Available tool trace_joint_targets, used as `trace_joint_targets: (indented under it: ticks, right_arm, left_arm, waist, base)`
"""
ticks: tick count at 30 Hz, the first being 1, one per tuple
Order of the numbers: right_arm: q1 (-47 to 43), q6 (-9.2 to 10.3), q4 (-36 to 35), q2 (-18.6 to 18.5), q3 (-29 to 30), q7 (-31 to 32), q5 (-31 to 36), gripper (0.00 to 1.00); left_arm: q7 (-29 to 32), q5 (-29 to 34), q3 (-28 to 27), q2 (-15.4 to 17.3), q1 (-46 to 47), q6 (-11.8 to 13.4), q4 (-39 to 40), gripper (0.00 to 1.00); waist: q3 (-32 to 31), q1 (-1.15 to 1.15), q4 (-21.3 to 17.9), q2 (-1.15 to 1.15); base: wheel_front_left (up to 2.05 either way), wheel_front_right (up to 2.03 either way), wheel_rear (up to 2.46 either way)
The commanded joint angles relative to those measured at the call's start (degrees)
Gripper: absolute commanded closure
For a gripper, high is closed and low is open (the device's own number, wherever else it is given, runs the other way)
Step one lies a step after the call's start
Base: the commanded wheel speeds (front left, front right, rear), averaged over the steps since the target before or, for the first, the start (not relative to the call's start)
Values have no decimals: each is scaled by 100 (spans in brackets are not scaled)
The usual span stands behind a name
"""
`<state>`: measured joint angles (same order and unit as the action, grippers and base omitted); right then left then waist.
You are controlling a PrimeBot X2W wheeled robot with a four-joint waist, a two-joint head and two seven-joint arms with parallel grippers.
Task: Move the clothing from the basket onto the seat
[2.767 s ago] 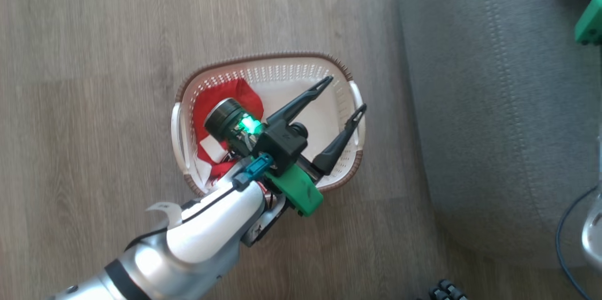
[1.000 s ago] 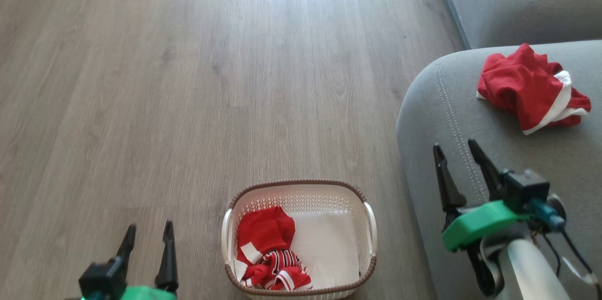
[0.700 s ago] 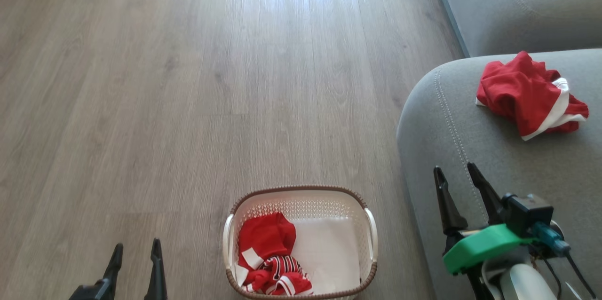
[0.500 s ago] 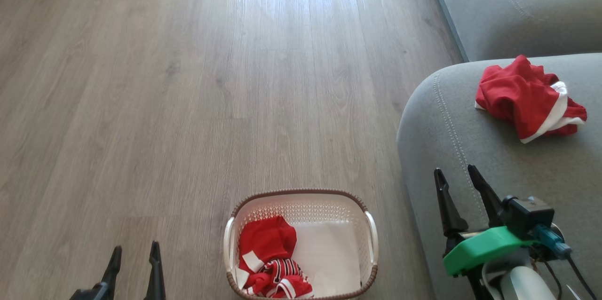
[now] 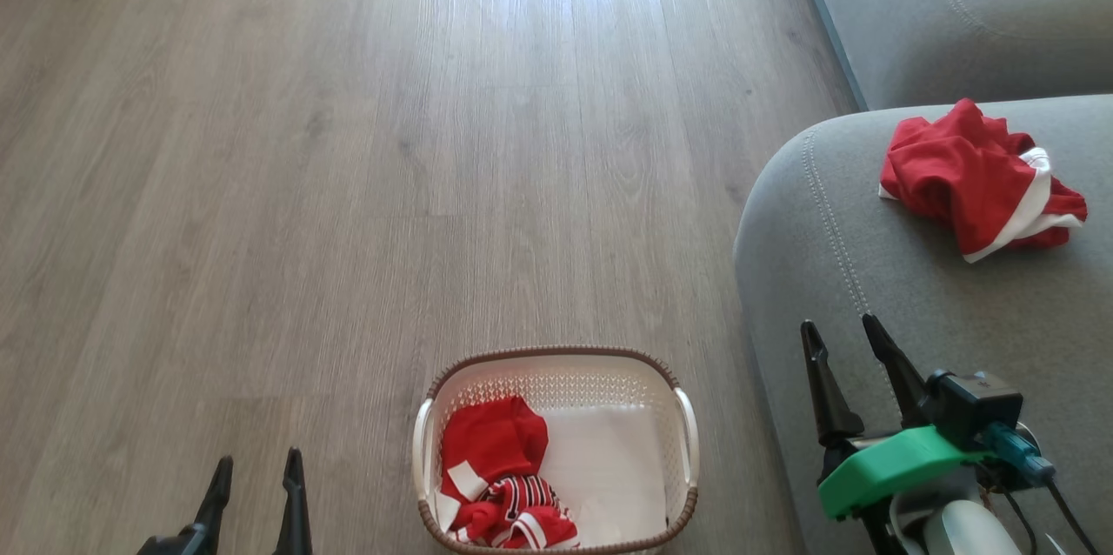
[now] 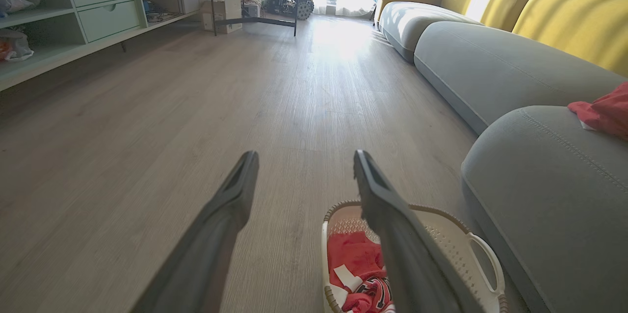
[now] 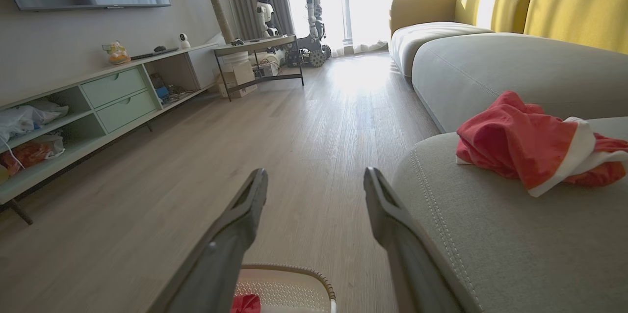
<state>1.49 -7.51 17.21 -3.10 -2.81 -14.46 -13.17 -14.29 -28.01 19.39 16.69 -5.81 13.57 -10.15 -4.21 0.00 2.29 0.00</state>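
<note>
Left end effector (image 5: 259,459) released and empty, pulled back from over the basket (image 5: 556,352) to a low rest pose, lower in the head view than a second ago. Just to its right: basket on the floor (image 5: 348,190), striped jersey (image 5: 509,485) bunched in the near-left half, untouched. Right end effector (image 5: 840,327) also released and empty, raised slightly, hovering over the front edge of the seat (image 5: 956,320). Ahead and right of it, well apart from its fingers: red garment (image 5: 974,177) lying on the cushion. Head camera raised as well. Reads as one piece delivered, one left, arms reset before a second pick.
</note>
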Motion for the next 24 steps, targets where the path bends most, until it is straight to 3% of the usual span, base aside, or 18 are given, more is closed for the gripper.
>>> trace_joint_targets:
  ticks: [1, 24]
  right_arm:
    - [175, 2, -158, 22, -153, -53, 14, 0]
    - [262, 2, -234, 22, -48, -53, 62, 0]
  left_arm:
    - [-71, 68, -260, 49, 183, -17, 127, 0]
    - [-66, 276, -198, -138, 378, -243, -85, 0]
  waist:
    - [8, 0, 2, 0]
    - [395, 0, 1, 0]
  base:
    - [0, 0, 0]
    - [0, 0, 0]
